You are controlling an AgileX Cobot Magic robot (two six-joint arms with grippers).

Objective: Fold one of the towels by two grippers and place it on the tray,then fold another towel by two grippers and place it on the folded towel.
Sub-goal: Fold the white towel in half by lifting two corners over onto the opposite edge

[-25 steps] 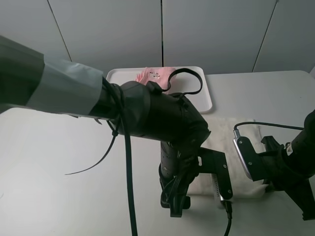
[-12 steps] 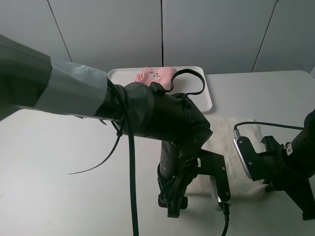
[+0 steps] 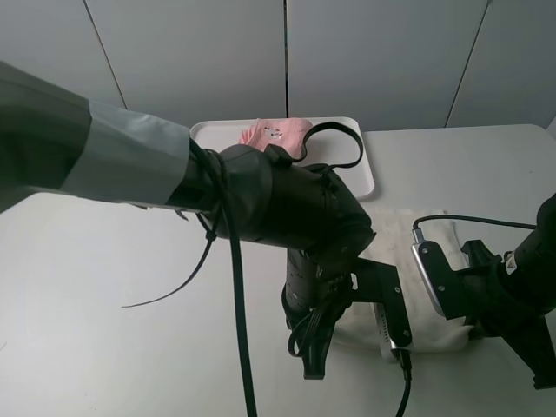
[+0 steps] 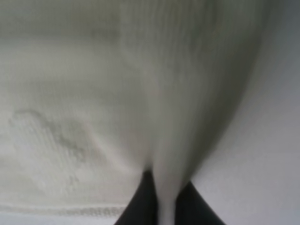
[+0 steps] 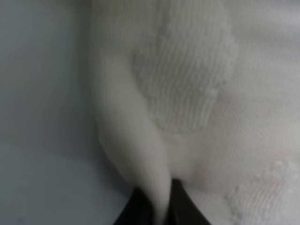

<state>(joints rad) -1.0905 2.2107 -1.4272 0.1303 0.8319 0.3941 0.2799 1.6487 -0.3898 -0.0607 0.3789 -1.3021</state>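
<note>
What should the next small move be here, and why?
Probably raise both together a little to start the fold: the left gripper and right gripper are each shut on an edge of the cream towel.

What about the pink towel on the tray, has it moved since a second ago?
No. The pink towel lies in the same spot as before, at the far rim of the tray, with no shift against that rim.

text: none legible | label (image 3: 280, 133) on pink towel (image 3: 294, 129): too small
</note>
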